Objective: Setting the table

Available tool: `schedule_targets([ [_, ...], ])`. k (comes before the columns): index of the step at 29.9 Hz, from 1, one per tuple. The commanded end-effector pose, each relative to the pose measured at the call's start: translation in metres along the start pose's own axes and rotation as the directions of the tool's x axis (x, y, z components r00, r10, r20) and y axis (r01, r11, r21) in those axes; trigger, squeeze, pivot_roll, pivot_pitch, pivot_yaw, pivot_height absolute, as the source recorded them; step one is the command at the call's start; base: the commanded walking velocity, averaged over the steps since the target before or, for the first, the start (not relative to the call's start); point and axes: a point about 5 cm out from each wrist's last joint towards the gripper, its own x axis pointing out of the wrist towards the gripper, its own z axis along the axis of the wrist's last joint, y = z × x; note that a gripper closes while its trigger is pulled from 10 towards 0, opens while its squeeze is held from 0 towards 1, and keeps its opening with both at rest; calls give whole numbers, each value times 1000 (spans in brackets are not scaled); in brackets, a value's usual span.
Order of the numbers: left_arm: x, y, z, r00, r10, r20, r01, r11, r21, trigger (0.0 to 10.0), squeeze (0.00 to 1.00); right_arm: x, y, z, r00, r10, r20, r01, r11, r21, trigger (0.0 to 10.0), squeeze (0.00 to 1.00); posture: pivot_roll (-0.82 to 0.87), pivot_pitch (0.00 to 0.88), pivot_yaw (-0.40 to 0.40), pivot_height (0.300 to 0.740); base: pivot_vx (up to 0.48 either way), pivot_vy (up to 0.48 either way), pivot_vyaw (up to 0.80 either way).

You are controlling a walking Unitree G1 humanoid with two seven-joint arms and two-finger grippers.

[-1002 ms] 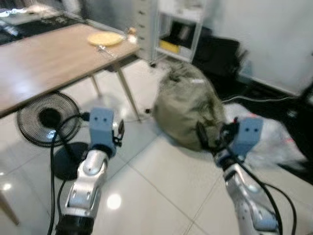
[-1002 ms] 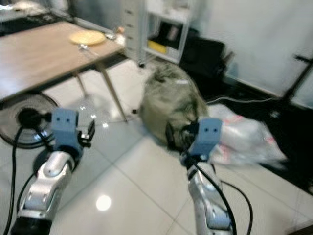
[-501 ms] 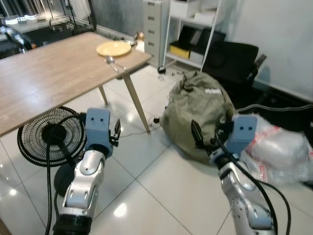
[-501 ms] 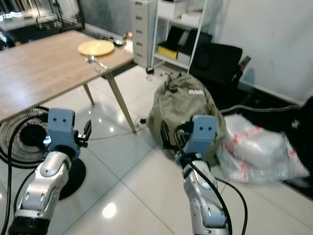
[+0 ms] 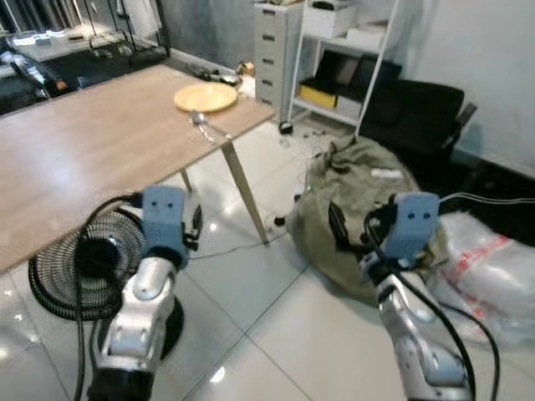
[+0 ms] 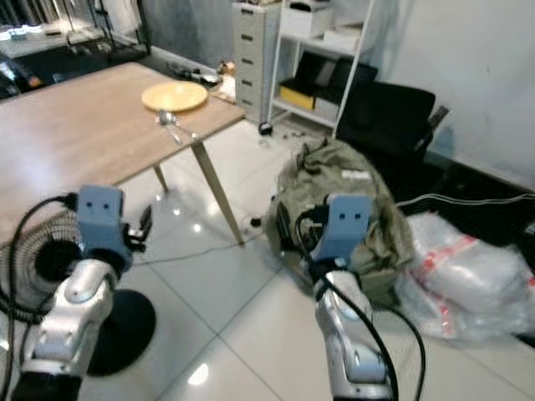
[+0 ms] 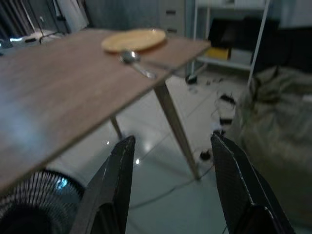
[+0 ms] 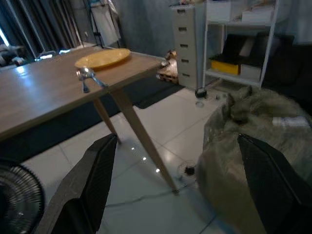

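A yellow plate (image 5: 205, 97) lies near the far corner of the wooden table (image 5: 84, 150), with a metal spoon (image 5: 203, 123) just in front of it by the table's edge. Both arms are raised in front of me over the floor, short of the table. My left gripper (image 7: 175, 195) is open and empty, pointing at the table's corner and leg. My right gripper (image 8: 180, 190) is open too, with nothing between its fingers; beyond it are the plate (image 8: 103, 58) and the spoon (image 8: 87, 75).
A black floor fan (image 5: 63, 267) with its cable stands under the table by my left arm. A green sack (image 5: 368, 205) lies on the tiles ahead of my right arm, white plastic bags (image 5: 493, 267) to its right. A drawer cabinet (image 5: 277, 42), a white shelf (image 5: 351, 50) and a black chair (image 5: 422, 113) line the wall.
The whole picture has shifted and sharpened, so the camera has moved: table, plate and sack sit lower and further right in view. Both grippers keep the same raised, open pose.
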Motion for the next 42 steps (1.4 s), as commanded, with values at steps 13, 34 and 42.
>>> schedule_targets([
  [13, 1, 9, -5, 999, 30, -27, -29, 999, 23, 10000, 0, 0, 8, -2, 1000, 11, 4, -11, 1000, 15, 10000, 0, -60, 0, 100, 740, 454, 0, 0],
  [34, 2, 8, -4, 999, 25, -27, -24, 999, 27, 10000, 0, 1, 8, -1, 1000, 12, 9, -12, 1000, 21, 10000, 0, -60, 0, 101, 740, 439, 0, 0],
  [42, 3, 8, -4, 999, 20, -27, -20, 999, 25, 10000, 0, 1, 8, -1, 1000, 10, 9, -10, 1000, 21, 10000, 0, -60, 0, 102, 740, 403, -196, 0],
])
